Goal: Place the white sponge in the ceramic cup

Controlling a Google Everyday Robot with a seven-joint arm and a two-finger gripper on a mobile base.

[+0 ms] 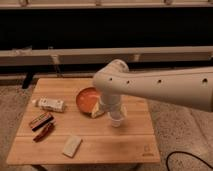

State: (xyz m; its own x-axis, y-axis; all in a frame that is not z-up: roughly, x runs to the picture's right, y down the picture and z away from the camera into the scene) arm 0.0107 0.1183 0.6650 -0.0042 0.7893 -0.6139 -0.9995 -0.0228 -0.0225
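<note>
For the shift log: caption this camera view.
Gripper hangs beside the orange cup on a wooden table; the sponge lies near the front edge.

The desk [135, 142] is pale honey wood with fine grain; near its middle sits an orange-brown cup [86, 98], and the whitish gripper [116, 119], on an off-white arm [160, 87], hangs beside it toward the right edge. Toward the left edge lie a white bottle [50, 104] with dark print, a dark brown packet [41, 120] and a red-brown packet [44, 132], while the sponge [71, 145] near the front edge is creamy white.
</note>
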